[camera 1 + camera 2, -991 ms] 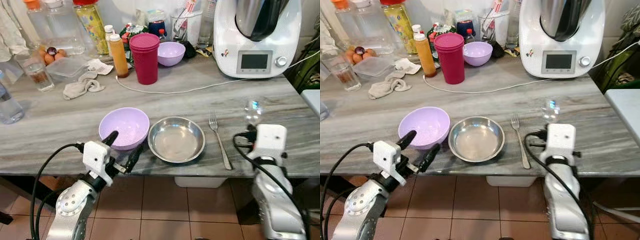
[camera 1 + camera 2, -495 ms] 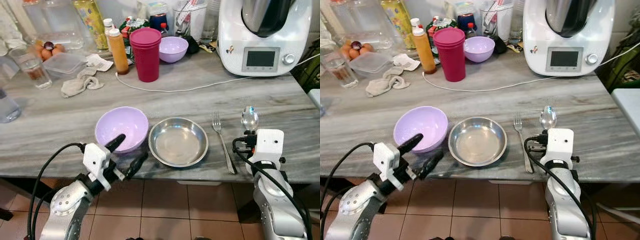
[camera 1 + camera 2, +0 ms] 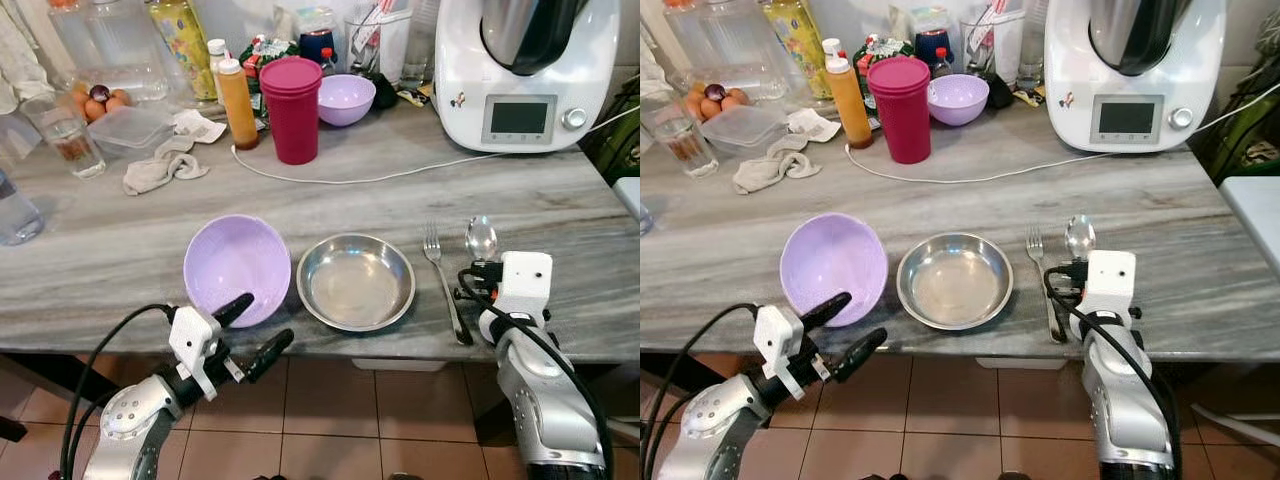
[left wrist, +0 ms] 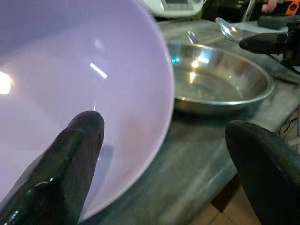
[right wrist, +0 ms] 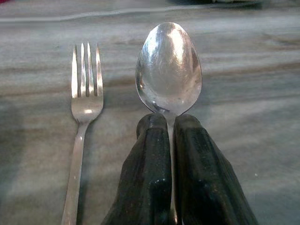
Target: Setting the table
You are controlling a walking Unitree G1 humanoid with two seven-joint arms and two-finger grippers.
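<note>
Right gripper pinches spoon beside fork; a skewed release could knock the fork. Left gripper spread at bowl.

Silver arms, white wrist blocks, looping black cables, glossy black pincer fingers.

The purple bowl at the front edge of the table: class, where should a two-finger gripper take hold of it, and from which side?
Grip the near rim of the purple bowl, coming from the table's front edge, one finger inside and one outside. The thin wall suits a pinch, and the bowl is tilted toward that edge. The open left gripper sits there, one finger already inside. The steel dish crowds its right side.
</note>
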